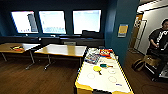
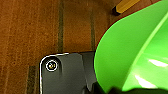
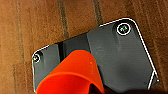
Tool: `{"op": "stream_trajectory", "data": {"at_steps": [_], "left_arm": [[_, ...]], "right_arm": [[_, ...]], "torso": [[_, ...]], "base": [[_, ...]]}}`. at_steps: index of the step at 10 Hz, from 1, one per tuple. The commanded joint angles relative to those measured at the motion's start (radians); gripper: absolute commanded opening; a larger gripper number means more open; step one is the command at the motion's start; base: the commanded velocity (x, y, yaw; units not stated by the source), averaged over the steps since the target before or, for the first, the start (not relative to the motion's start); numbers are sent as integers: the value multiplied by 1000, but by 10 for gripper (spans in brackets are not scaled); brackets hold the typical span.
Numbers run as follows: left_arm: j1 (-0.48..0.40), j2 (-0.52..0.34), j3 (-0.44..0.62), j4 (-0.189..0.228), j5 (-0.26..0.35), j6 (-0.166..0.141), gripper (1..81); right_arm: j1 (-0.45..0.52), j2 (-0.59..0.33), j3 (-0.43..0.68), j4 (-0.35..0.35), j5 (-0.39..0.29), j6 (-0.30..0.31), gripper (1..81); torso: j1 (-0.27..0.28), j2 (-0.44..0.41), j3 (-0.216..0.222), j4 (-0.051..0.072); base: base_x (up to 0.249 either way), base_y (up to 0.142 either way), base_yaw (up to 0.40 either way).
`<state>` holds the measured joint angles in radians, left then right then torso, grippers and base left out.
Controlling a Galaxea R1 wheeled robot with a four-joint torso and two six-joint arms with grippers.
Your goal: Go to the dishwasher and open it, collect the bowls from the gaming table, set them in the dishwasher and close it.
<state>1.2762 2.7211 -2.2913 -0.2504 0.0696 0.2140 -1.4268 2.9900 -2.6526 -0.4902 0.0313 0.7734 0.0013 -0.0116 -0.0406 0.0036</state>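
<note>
We see a lime-green bowl point(image 2: 135, 50) riding close against the left wrist camera above the wooden floor point(image 2: 30, 30), and an orange bowl point(image 3: 71, 73) likewise in the right wrist view. Each looks carried by its arm, but we cannot tell how either set of jaws stands, since the fingers are hidden. The gaming desk point(image 1: 87, 86), white-topped with yellow edging, lies just ahead of the robot. On it rest one yellow paddle point(image 1: 97, 68) and one green paddle point(image 1: 103, 65), with a red box point(image 1: 105, 52) at its far end. We judge both bowls light, stiff plastic with smooth, slippery walls; a hold pinching the rim suits them best. That makes two bowls counted. Beyond the gaming desk stand two wooden desks point(image 1: 62, 50); a person point(image 1: 160, 37) stands off to its right.
</note>
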Motion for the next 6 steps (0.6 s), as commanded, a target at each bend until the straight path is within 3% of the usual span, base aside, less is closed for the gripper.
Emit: {"op": "stream_trajectory", "data": {"at_steps": [1, 4, 6], "left_arm": [[-19, 25, -17, 19, 16, 10, 10], [13, 40, -62, 39, -7, 10, 10], [35, 69, -118, 51, -33, 11, 10]], "right_arm": [[38, 45, -38, -34, -33, -9, 10], [-16, 34, -32, -119, -7, -22, 10], [-31, 37, -29, -137, 1, -22, 10]], "torso": [[0, 0, 0, 0], [0, 0, 0, 0], [0, 0, 0, 0]], "base": [[0, 0, 0], [0, 0, 0], [0, 0, 0]]}}
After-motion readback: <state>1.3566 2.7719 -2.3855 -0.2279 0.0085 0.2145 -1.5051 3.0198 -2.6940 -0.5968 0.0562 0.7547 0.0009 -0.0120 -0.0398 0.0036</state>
